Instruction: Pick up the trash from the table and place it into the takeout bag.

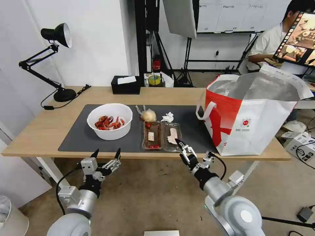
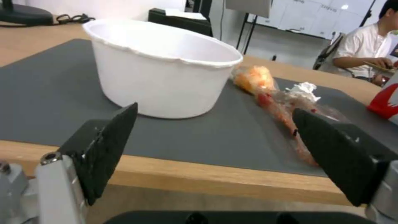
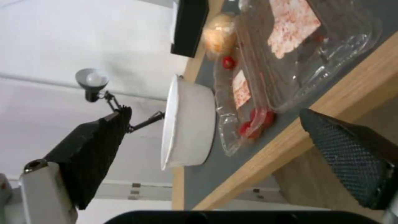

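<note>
My right end effector [image 1: 180, 147] hangs at the near edge of the worktop [image 1: 39, 131], turned on its side, with its fingers spread wide and holding nothing. Just beyond its upper fingertip lies the right clear tray [image 1: 171, 136] on the dark grey mat [image 1: 78, 139]; the left clear tray [image 1: 151, 135] lies touching it on its left side. Behind the trays, farther from the end effector, I see the crumpled tissue [image 1: 168, 117] and the knotted bag [image 1: 147, 115] with a tan lump inside. The takeout bag [image 1: 249, 121] stands upright to the right of this end effector, near it, its silver mouth open.

My left end effector [image 1: 106, 154] waits at the worktop edge, a little above its height, also wide open and empty — the white bowl [image 1: 110, 120] with red shells stands on the mat straight ahead of it, between its two fingers in the left wrist view. A black tissue box [image 1: 125, 85] and a black lamp [image 1: 54, 62] stand at the far side.
</note>
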Tool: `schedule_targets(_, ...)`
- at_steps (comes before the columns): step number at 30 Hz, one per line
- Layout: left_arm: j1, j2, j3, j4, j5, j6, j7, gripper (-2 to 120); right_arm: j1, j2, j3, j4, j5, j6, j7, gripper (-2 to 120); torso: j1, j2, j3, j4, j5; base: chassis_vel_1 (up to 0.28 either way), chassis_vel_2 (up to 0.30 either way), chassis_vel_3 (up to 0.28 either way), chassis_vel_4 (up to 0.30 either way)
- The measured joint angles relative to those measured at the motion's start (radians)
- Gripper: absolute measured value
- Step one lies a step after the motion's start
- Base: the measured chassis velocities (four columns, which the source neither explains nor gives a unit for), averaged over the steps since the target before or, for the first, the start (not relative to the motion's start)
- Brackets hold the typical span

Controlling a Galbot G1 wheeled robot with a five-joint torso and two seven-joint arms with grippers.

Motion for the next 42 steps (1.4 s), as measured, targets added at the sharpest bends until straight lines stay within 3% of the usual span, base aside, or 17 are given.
schedule_targets(10,0.047,-0.008,-0.033,-0.008,0.007,-0.015,-0.001,100,0.066,0.098,-0.067,-0.049,-0.005,0.051,0.096,100,0.000,0.000,0.000,0.0000,-0.0001,0.000,0.000,0.000,0.000)
schedule_targets(22,0.109,-0.012,-0.045,-0.021,0.022,-0.039,0.000,100,0.070,0.162,-0.085,-0.047,-0.055,0.103,0.167,100,0.000,0.000,0.000,0.0000,0.0000,0.000,0.000,0.000,0.000)
schedule_targets(42,0.125,-0.022,-0.058,-0.018,0.025,-0.048,0.001,100,0.095,0.201,-0.077,-0.094,-0.047,0.146,0.175,100,0.000,0.000,0.000,0.0000,0.0001,0.000,0.000,0.000,0.000)
